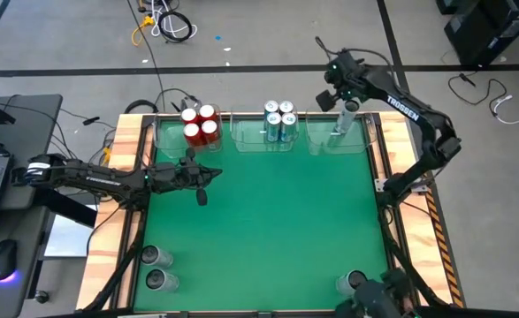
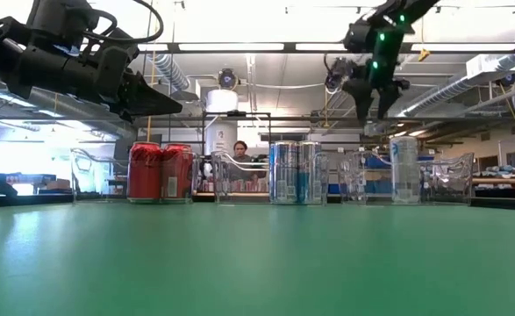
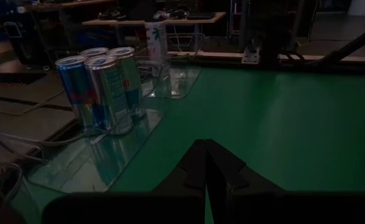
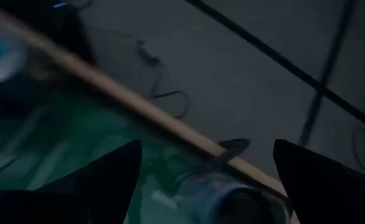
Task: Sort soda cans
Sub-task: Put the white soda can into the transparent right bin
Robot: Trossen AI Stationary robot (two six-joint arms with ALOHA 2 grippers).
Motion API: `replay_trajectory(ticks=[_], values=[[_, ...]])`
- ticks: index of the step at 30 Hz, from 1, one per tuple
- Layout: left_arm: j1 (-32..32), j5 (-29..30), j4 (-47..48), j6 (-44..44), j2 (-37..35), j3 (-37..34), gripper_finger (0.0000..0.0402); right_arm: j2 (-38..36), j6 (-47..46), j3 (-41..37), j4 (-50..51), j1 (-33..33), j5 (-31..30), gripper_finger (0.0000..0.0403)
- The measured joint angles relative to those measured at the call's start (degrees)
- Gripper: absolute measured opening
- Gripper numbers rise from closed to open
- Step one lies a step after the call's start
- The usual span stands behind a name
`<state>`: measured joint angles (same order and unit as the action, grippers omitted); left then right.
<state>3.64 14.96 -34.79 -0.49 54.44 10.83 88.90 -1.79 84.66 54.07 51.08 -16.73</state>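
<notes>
Three clear bins stand along the far edge. Four red cans (image 1: 199,124) stand upright in the left bin, four blue-and-white cans (image 1: 279,122) in the middle one. One silvery can (image 2: 404,168) stands upright in the right bin (image 1: 343,140). My right gripper (image 1: 348,104) hangs open above that can, clear of it; the can's top (image 4: 232,200) shows below the spread fingers. My left gripper (image 1: 202,184) is shut and hovers over the mat just in front of the red cans. Two grey cans (image 1: 157,268) stand at the near left corner, one (image 1: 354,283) near right.
Green mat (image 1: 268,221) with wooden rails on the left and right sides (image 1: 118,212). A laptop and a mouse (image 1: 3,261) sit off the table on the left. Cables lie on the floor beyond the far edge. A person shows far behind the bins (image 2: 239,151).
</notes>
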Motion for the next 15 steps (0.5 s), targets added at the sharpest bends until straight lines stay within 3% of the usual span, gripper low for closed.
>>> replay_trajectory(ticks=[5,8,11,15], values=[[0.0,0.0,0.0,0.6,0.0,0.0,0.0005,-0.1,4.2,6.0,11.4,-6.4,12.1,0.0345],[0.0,0.0,0.0,1.2,0.0,0.0,0.0005,-0.1,4.2,8.5,17.0,-12.2,15.4,0.0323],[0.0,0.0,0.0,1.0,0.0,0.0,0.0005,-0.1,1.7,9.3,21.5,-19.3,15.7,0.0276],[0.0,0.0,0.0,1.3,0.0,0.0,0.0005,-0.1,-2.1,9.3,25.7,-28.9,14.8,0.0182]])
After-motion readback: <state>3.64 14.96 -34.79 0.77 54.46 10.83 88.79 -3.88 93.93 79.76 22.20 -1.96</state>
